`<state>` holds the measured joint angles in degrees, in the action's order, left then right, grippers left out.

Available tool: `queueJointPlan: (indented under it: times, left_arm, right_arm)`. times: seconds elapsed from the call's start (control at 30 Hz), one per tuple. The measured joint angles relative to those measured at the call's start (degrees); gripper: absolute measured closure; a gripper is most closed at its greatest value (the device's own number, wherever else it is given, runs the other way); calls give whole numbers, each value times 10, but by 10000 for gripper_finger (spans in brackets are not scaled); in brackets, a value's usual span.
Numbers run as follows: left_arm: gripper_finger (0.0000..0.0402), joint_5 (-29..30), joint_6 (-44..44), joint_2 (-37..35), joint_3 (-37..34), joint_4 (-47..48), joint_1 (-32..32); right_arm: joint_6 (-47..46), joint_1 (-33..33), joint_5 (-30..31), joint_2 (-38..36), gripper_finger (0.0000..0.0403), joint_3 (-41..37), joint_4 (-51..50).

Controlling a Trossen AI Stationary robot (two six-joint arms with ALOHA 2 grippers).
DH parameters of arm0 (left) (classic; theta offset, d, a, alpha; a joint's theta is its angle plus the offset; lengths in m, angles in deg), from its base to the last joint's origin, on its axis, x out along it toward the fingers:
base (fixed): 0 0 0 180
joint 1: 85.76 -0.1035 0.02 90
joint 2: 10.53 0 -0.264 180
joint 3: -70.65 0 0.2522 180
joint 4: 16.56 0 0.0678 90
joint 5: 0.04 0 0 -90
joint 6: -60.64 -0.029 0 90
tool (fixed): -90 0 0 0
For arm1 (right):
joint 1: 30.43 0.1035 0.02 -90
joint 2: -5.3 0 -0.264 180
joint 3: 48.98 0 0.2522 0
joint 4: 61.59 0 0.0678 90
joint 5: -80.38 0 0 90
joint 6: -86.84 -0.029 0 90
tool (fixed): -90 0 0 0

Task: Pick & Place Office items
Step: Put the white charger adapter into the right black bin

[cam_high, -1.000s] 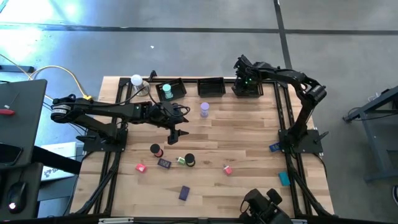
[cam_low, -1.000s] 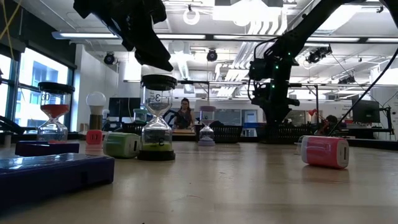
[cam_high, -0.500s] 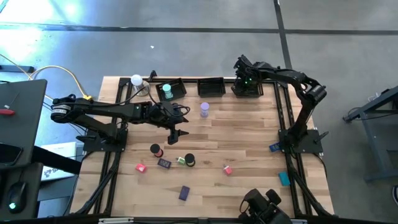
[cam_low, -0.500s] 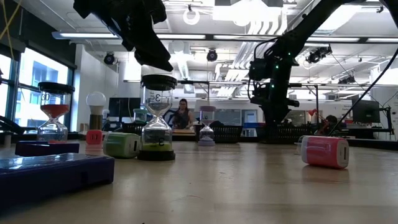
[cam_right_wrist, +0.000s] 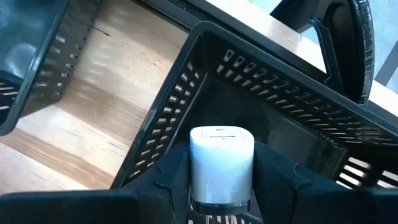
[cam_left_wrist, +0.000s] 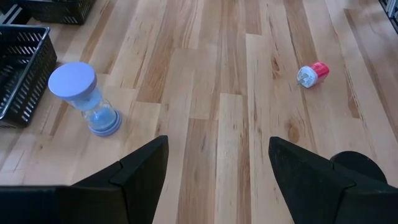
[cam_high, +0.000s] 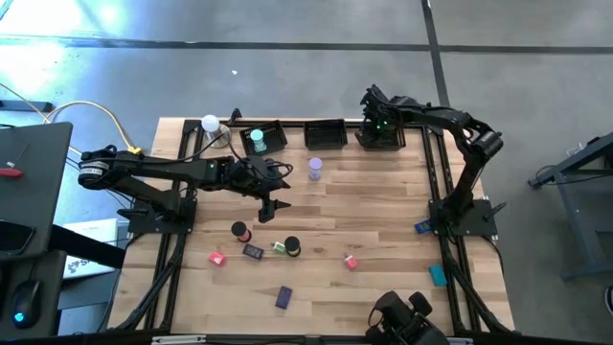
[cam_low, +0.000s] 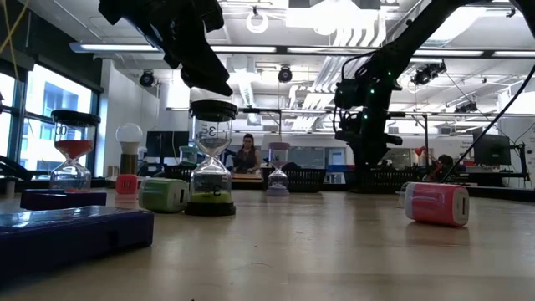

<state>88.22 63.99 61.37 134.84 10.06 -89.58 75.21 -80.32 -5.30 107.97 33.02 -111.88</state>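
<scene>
Black mesh trays: 3 along table's far edge; right gripper (cam_high: 376, 131) sits over the rightmost tray (cam_right_wrist: 273, 99), fingers clamped on a white block (cam_right_wrist: 221, 163), upright. Hourglasses: 4 counted, all standing vertical, incl. lilac one (cam_left_wrist: 84, 99) mid-table. Pink block (cam_left_wrist: 312, 74) lies on its side. Left gripper (cam_high: 272, 209) above table centre, fingers wide, holding nothing.

Three trays (cam_high: 325, 134) in row along table's far edge. Hourglass (cam_high: 257, 141) stands in left tray; another hourglass (cam_high: 315, 169) just before middle tray. Near side: scattered hourglasses (cam_high: 238, 231), blocks (cam_high: 283, 297). Lamp (cam_high: 210, 124) at far-left corner.
</scene>
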Motion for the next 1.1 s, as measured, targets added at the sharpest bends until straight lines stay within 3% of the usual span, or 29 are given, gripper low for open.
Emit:
queueJointPlan:
  times: [0.53, 1.1]
  left_arm:
    - [131, -21, 8, 0, 0, 0, 0]
    - [131, -30, 6, 0, 0, 0, 0]
  right_arm:
    - [-23, 6, 0, 2, 270, 0, 1]
    - [-21, 8, 0, 67, 261, 0, 21]
